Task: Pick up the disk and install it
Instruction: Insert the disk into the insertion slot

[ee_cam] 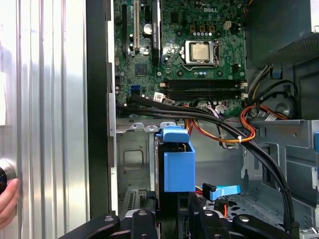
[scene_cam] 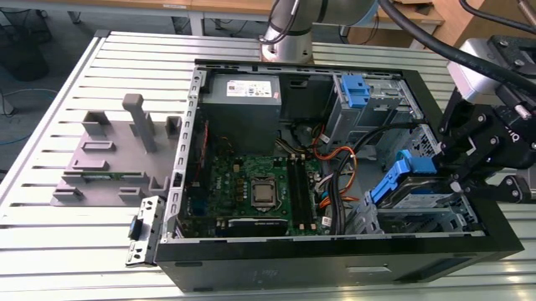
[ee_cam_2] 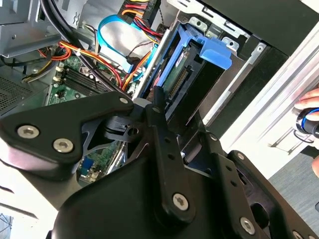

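the disk stands tilted in the drive bay, lower right of the exterior view, blue rails up. the tool looks clamped on its near end. in the first wrist view the disk runs straight into the tool. judgement: seat it by keeping the rails square to the bay guides, pressing evenly, clear of the cable bundle. the arm reaches from upper centre, wrist over the case's right wall.

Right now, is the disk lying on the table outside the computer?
No, the disk sits in the drive bay inside the computer case.
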### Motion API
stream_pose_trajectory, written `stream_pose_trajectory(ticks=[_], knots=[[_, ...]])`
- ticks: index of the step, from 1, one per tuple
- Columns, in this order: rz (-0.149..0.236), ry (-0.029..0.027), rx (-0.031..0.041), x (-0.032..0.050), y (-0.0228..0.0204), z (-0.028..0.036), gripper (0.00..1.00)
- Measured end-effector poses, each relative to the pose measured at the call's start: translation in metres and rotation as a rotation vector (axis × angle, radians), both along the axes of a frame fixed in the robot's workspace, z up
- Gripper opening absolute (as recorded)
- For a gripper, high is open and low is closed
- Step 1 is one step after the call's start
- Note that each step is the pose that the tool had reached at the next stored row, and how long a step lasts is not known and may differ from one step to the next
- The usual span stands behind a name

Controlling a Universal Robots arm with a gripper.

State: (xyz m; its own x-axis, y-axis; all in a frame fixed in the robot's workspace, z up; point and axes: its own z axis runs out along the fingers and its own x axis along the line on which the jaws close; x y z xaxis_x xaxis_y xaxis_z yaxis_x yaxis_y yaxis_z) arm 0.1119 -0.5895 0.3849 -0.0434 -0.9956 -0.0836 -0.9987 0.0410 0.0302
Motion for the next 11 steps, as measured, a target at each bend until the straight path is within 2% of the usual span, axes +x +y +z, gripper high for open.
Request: stream_pose_trajectory(ticks=[4,5,9,11], knots=[[0.000,-0.0001,0.0002,0.0000,0.0000,-0.0002,0.36],[0.000,-0.0001,0.0001,0.0000,0.0000,-0.0001,0.42],[0.000,0.0000,0.0004,0.0000,0.0000,-0.0001,0.42],[0.000,-0.0021,0.0016,-0.0002,0.0001,-0.0009,0.42]])
